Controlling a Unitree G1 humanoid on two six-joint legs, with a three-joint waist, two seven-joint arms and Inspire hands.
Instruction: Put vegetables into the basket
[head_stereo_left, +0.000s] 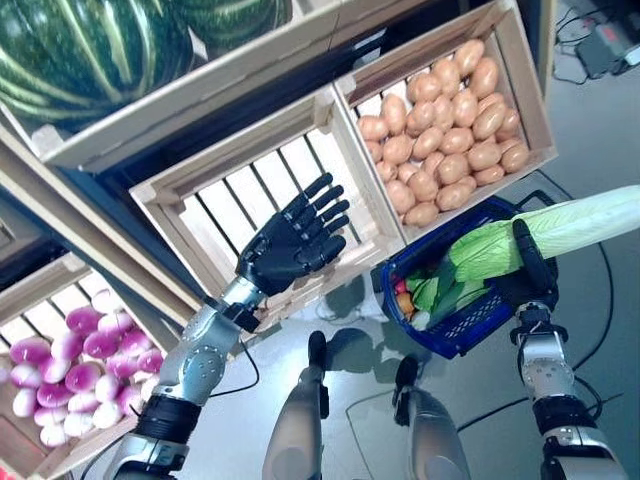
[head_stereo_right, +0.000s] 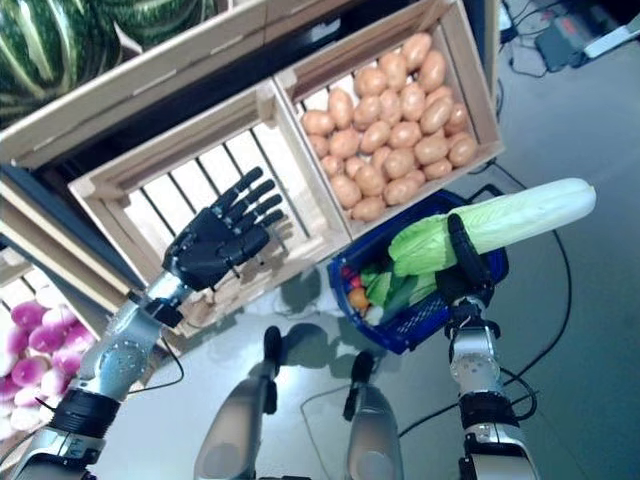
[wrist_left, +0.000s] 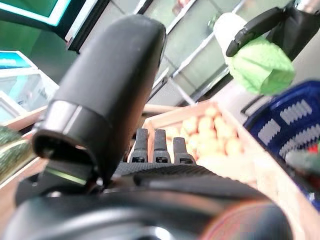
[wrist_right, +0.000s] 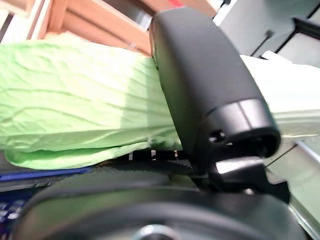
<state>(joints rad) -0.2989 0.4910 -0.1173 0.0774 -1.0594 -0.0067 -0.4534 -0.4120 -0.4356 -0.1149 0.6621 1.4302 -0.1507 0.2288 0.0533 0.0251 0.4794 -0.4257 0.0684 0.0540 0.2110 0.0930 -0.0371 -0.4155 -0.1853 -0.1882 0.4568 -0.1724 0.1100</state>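
My right hand (head_stereo_left: 530, 270) is shut on a long napa cabbage (head_stereo_left: 560, 228), pale at the stalk end and green at the leafy end. It holds the cabbage across the blue plastic basket (head_stereo_left: 470, 325), which stands on the floor. The leafy end hangs over the basket's opening. In the right wrist view the thumb (wrist_right: 210, 95) lies over the cabbage (wrist_right: 75, 100). The basket holds green leafy vegetables and a small orange and red one (head_stereo_left: 404, 298). My left hand (head_stereo_left: 295, 238) is open with straight fingers, above an empty wooden crate (head_stereo_left: 250, 200).
A wooden stand with crates fills the left and top of the eye views; its crate edge (head_stereo_left: 440, 222) comes close to the basket's far rim. Grey floor (head_stereo_left: 600, 330) lies to the right of the basket.
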